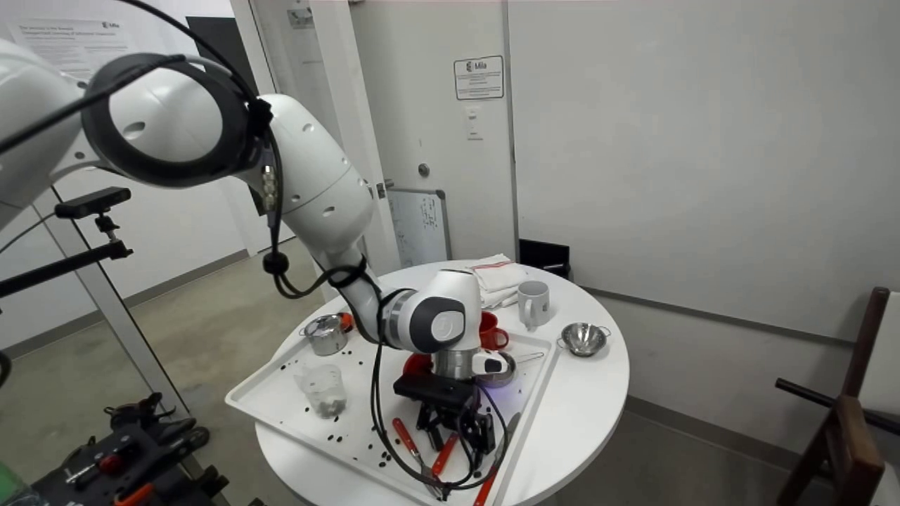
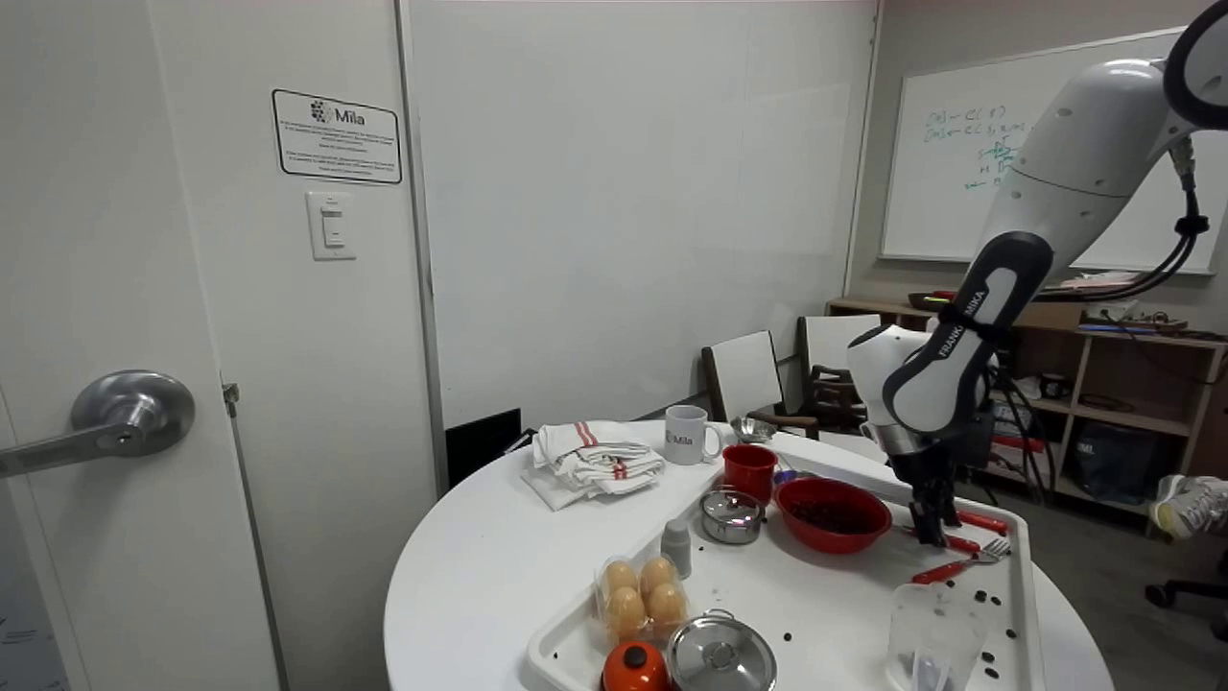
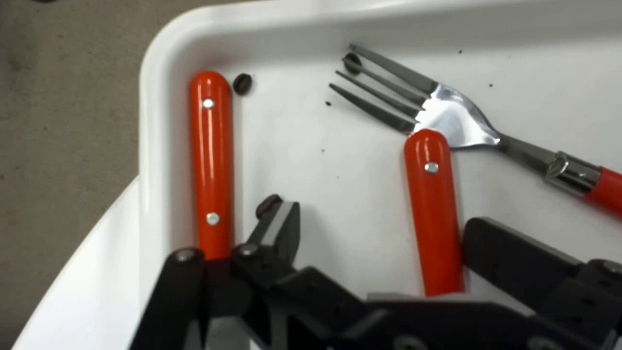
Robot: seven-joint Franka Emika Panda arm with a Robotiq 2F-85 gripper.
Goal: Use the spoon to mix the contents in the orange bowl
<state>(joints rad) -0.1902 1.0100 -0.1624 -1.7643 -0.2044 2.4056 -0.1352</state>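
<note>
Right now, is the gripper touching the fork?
Apart. The wrist view shows a strip of bare white tray between the fork and the nearest finger of the gripper.

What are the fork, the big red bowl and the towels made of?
The fork looks like shiny metal: it has bright glints. Its handle seems plastic, smooth and red. The bowl is probably plastic, smooth and evenly red, but painted metal is possible. The towels look like dull, soft cloth, because they crease and fold.
</note>
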